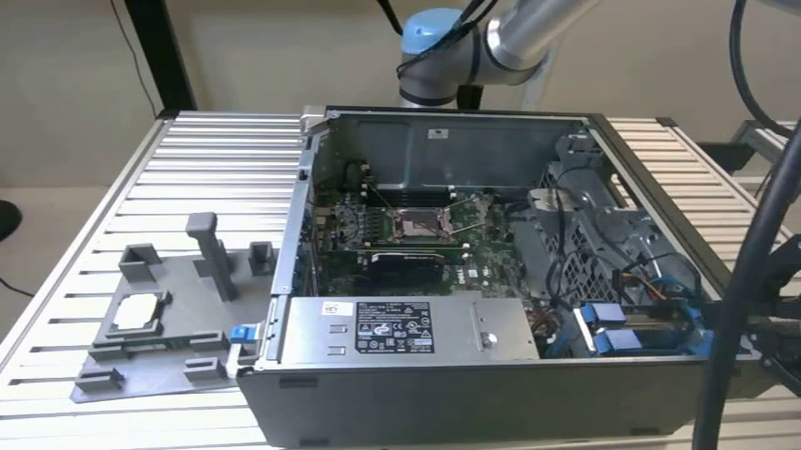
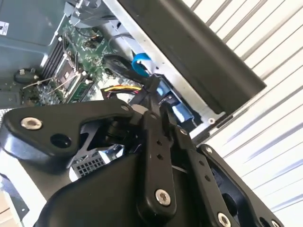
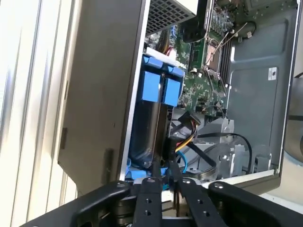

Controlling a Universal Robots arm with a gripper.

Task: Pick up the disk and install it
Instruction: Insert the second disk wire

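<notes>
Running lengthwise along case wall (image 3: 94, 94), disk (image 3: 154, 118), blue-bracketed

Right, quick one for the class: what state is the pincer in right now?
Pincer: shut, tips together near the disk; whether it grips anything cannot be told.

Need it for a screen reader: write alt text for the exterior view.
An open computer case lies on a slatted table, circuit board exposed. Inside, at the exterior view's right, sit blue brackets; outside at its left, a grey plastic stand.
</notes>
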